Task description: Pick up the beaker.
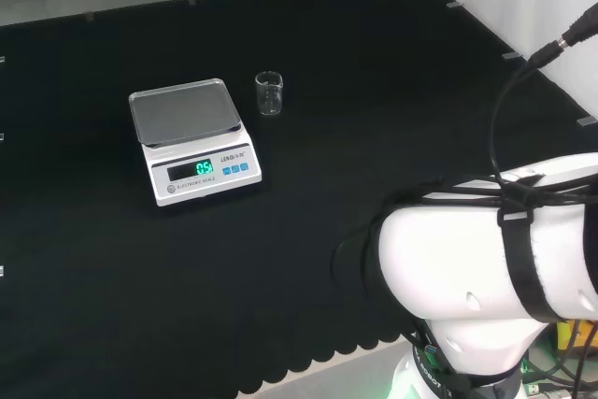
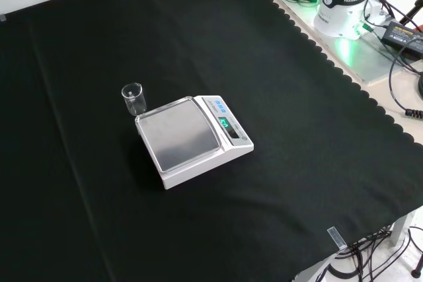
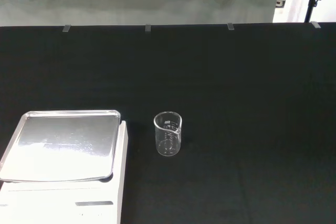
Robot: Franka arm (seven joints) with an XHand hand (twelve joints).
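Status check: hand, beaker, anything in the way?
Hand state: empty; open or closed, cannot tell. Beaker upright on the black cloth, looks empty, not yet picked up. Scale close beside it, apart in the wrist view; pan bare. Nothing else near the beaker.

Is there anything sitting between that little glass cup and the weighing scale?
No. In the head view the beaker stands just right of the scale, with only a narrow strip of bare black cloth between them. The wrist view shows the same gap.

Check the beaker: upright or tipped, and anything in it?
Upright. The beaker stands on its base on the black cloth, mouth up, beside the scale and not on its pan. It looks empty; no liquid line shows.
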